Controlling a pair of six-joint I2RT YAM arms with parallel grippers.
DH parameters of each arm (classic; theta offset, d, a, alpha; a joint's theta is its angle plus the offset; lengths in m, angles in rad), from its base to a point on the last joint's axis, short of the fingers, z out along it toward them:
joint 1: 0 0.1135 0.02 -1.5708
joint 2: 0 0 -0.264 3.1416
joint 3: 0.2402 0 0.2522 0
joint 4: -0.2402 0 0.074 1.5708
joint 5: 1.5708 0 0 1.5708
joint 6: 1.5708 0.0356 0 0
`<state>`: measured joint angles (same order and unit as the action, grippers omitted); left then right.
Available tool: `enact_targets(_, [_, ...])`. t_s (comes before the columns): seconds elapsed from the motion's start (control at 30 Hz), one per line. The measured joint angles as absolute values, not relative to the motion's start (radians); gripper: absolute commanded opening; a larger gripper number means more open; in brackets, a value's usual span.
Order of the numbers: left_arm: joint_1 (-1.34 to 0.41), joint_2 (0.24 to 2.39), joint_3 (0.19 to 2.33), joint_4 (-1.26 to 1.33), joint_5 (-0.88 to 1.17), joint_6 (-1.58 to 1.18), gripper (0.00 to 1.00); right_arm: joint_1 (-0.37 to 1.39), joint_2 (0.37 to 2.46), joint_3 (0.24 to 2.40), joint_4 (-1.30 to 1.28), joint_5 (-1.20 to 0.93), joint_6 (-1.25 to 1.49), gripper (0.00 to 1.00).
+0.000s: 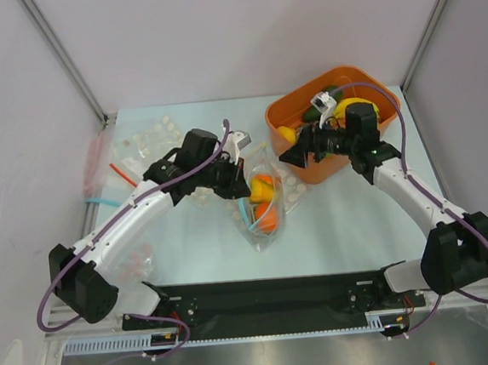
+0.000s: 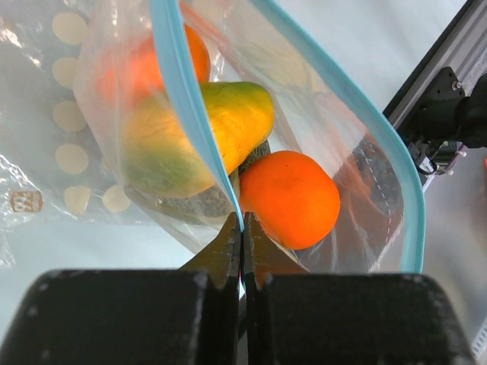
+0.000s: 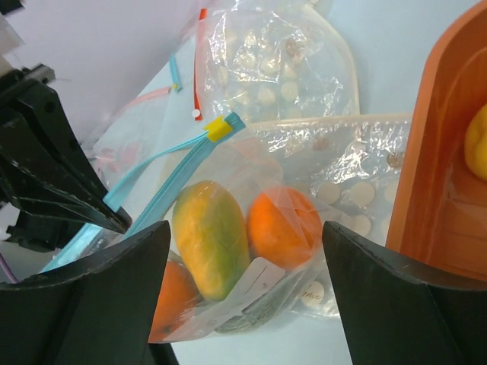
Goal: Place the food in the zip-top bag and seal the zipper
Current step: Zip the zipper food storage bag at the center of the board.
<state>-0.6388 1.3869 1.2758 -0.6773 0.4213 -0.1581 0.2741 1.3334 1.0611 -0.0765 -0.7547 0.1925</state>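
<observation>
The bag [image 1: 262, 211], mid-desk with a mango [image 2: 221, 122] and oranges [image 2: 289, 199] inside, is being held agape by its zipper [image 2: 186, 99] in the clamped left claw [image 2: 242, 228], while the right claw [image 1: 297, 155] is being held open to its right, presumably for more food.

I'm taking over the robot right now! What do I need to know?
Left gripper: shut on the zipper, holding the zip-top bag with its mouth open.
Right gripper: open, empty, beside the orange bin, facing the bag.
Done: a mango and two oranges are inside the bag.
To do: yellow and green food sits in the bin; bag it, then seal the zipper.
</observation>
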Motion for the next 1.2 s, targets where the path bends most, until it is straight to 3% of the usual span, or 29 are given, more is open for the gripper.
enact_targets(0.37, [-0.639, 1.299, 1.155, -0.549, 0.477, -0.074, 0.00, 0.271, 1.501, 1.111, -0.028, -0.921, 0.076, 0.85])
enact_targets(1.2, [-0.639, 1.203, 1.061, -0.504, 0.608, 0.196, 0.00, 0.299, 1.630, 1.207, 0.046, -1.101, -0.126, 0.79])
